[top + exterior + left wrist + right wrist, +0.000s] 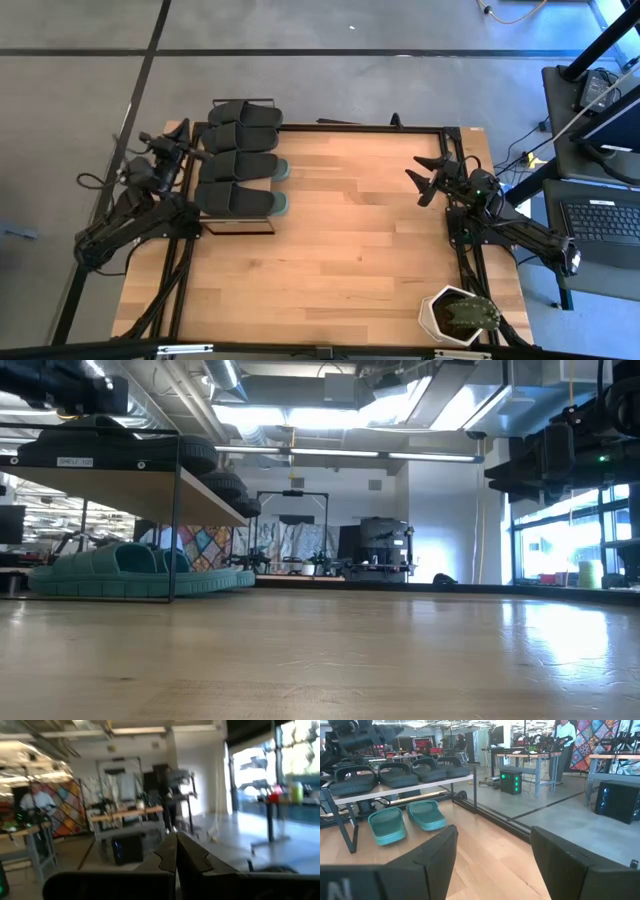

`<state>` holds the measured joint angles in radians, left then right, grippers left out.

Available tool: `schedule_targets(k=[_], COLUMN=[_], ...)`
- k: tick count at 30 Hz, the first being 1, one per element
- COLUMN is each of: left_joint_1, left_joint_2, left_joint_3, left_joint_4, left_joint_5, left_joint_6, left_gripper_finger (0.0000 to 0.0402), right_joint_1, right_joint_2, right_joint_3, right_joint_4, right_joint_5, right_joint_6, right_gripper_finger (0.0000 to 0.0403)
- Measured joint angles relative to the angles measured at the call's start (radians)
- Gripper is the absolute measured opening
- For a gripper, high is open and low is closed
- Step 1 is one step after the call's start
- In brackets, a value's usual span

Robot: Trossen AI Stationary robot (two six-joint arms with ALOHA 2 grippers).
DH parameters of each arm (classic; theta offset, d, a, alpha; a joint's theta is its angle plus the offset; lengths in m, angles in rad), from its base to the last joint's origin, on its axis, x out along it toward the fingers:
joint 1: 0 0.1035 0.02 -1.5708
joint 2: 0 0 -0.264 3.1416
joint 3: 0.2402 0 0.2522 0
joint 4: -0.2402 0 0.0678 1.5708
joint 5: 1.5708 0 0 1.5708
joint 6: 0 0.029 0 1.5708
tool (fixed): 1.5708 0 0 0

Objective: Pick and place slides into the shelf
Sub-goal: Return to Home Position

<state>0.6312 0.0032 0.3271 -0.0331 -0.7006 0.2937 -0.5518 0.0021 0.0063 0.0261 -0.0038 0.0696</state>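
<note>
The shelf (400, 789) stands at the table's left far part, a light board on a thin black frame. Several black slides (240, 150) lie side by side on its board, also seen as the black slides (395, 772) in the right wrist view. Two teal slides (407, 820) rest flat on the tabletop under the board, their ends showing past it (282, 186). My left gripper (200, 155) is shut and empty at the shelf's left side, above the level of the black slides. My right gripper (415, 178) is open and empty over the table's right part, facing the shelf.
A white pot with a green plant (458, 315) sits at the table's near right corner. Bare tabletop (350, 230) lies between the shelf and my right arm. A cart with a laptop (605, 220) stands beyond the right edge. People stand at benches in the room behind.
</note>
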Motion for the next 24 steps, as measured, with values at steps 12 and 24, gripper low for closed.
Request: schedule_targets(k=[12,24], left_joint_1=[0.0,0.0], left_joint_2=[0.0,0.0], left_joint_3=[-0.001,-0.145], left_joint_4=[-0.098,0.154], left_joint_5=[0.09,0.12], left_joint_6=[-0.136,-0.124], left_gripper_finger=[0.0,0.0], right_joint_1=[0.0,0.0], right_joint_2=[0.0,0.0], right_joint_3=[0.0,0.0], right_joint_4=[-0.006,-0.005], right_joint_5=[-0.023,-0.026], right_joint_6=[-0.003,-0.019], right_gripper_finger=[0.0251,0.0251])
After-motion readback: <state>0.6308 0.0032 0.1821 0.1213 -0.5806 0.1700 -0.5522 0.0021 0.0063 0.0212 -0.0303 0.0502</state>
